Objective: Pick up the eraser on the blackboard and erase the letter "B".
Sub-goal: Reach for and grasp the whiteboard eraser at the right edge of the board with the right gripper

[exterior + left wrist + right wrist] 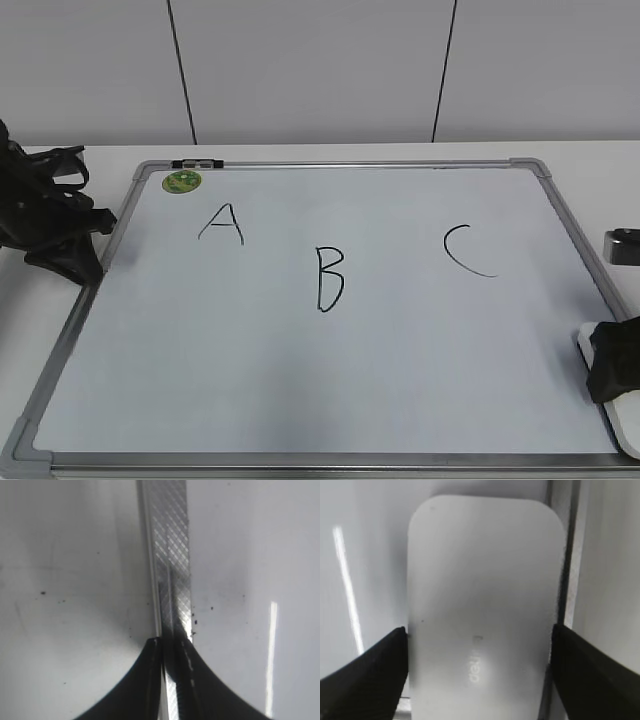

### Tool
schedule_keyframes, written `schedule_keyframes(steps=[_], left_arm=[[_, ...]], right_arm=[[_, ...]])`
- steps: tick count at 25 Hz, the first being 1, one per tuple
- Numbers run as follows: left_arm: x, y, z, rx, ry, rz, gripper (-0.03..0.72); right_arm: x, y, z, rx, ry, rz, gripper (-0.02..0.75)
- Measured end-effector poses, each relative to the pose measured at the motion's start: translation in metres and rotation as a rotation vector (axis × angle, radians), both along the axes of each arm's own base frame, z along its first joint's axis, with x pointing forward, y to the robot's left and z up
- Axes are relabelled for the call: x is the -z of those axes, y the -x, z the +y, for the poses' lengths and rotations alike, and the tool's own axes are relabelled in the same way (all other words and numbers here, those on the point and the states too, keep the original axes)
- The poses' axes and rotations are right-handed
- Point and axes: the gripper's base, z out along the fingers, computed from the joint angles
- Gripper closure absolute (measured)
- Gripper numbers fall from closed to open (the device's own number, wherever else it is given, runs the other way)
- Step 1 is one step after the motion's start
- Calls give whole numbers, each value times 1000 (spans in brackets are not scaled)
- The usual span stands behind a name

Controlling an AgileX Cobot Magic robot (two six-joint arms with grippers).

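Observation:
The blackboard (300, 390) is a white glossy board with a grey frame, lying flat on the table. The letter "B" (330, 278) is drawn in black near its middle. The eraser (586, 346) is a white rounded block at the board's right edge, mostly hidden by my right gripper (612, 372). In the right wrist view the eraser (485, 580) lies between the two black fingers of my right gripper (479, 645), which touch its long sides. My left gripper (80, 262) is shut and empty over the board's left frame (170, 555), as the left wrist view (172, 642) shows.
A black "A" (222, 224) and a black "C" (466, 250) flank the B. A green round magnet (182, 181) sits at the board's top left corner. A white wall stands behind.

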Motion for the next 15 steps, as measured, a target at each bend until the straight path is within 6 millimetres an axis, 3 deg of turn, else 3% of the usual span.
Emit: schedule_keyframes(steps=[4,9,15], left_arm=[[0,0,0,0,0,0,648],[0,0,0,0,0,0,648],[0,0,0,0,0,0,648]], right_arm=[[0,0,0,-4,-4,30,97],[-6,-5,0,-9,-8,40,185],[-9,-7,0,-16,-9,54,191]])
